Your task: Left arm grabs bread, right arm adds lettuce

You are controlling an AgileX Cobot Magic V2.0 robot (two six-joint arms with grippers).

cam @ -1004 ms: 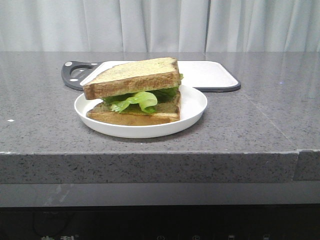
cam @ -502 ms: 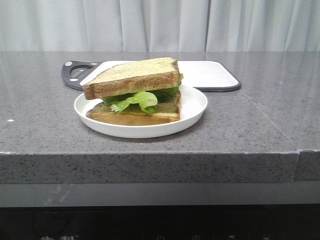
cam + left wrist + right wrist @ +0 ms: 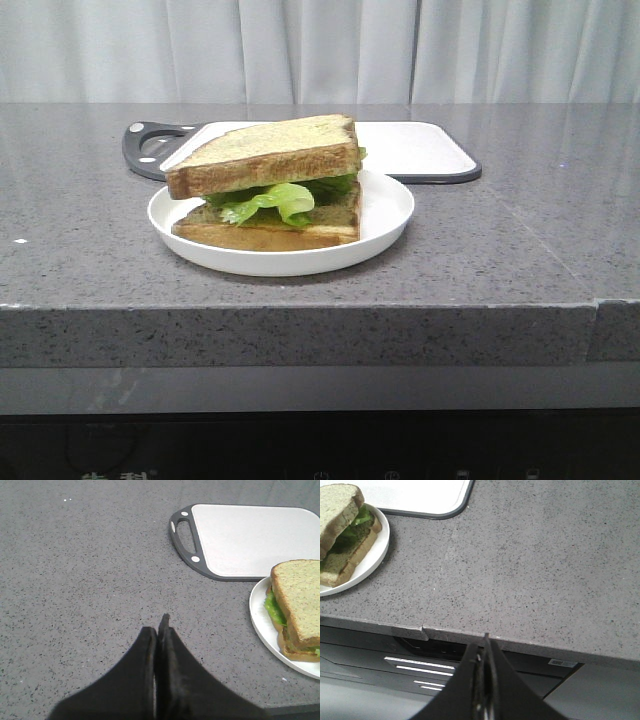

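Hovering clear of plate (image 3: 385,215) | left gripper (image 3: 159,630) clenched, empty | right gripper (image 3: 485,647) clenched, empty

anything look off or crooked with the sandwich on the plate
Slightly. The top bread sits tilted, propped higher at the right by the lettuce, which sticks out past the lower slice. Nothing has spilled off the plate.
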